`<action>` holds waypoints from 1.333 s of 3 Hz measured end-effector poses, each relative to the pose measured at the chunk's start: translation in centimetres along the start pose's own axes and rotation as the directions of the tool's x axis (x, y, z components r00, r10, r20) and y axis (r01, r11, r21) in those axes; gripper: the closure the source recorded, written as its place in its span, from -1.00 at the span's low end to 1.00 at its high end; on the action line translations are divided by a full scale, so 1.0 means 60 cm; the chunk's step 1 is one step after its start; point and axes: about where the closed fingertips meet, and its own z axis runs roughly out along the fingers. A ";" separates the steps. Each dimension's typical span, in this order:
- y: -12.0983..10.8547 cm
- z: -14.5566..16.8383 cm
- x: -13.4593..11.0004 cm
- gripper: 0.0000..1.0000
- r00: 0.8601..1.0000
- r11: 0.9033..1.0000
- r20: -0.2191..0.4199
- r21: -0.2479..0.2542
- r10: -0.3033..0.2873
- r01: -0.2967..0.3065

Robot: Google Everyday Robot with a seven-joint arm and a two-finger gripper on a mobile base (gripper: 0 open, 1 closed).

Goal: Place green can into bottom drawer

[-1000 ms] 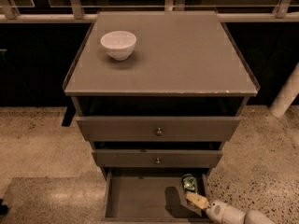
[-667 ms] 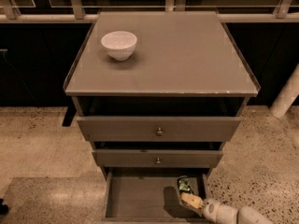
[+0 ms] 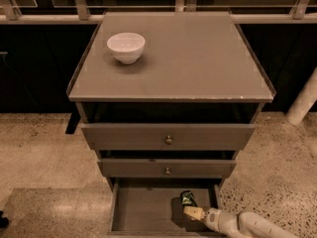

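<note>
Compared with the earlier frames, the tan two-finger gripper (image 3: 193,212) and the small cylindrical green can (image 3: 187,198) with its mottled leafy print are both sitting further left, having shifted together away from the right wall of the drawer. The gripper is reaching in from the lower right on a white arm (image 3: 247,224). Its fingers are closing narrowly on the lower end of the green can and gripping it. The green can is standing roughly upright inside the shallow grey-brown bottom drawer (image 3: 143,209), which is standing pulled out. The can is lying right of centre and nearer the back wall than the front edge. Its shadow is falling on the bare drawer floor to its left. The two upper grey-brown drawers (image 3: 124,137) with small round knobs are staying pushed in. A round white bowl (image 3: 126,46) is resting on the flat grey cabinet top (image 3: 198,63), near the far-left corner of the worktop and well apart from the right edge.
</note>
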 end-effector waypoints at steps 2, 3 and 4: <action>-0.051 0.083 -0.008 1.00 0.997 0.998 -0.078 0.060 -0.007 0.011; -0.051 0.087 -0.011 0.62 0.997 0.998 -0.080 0.061 -0.010 0.015; -0.051 0.087 -0.011 0.16 0.997 0.998 -0.080 0.061 -0.010 0.015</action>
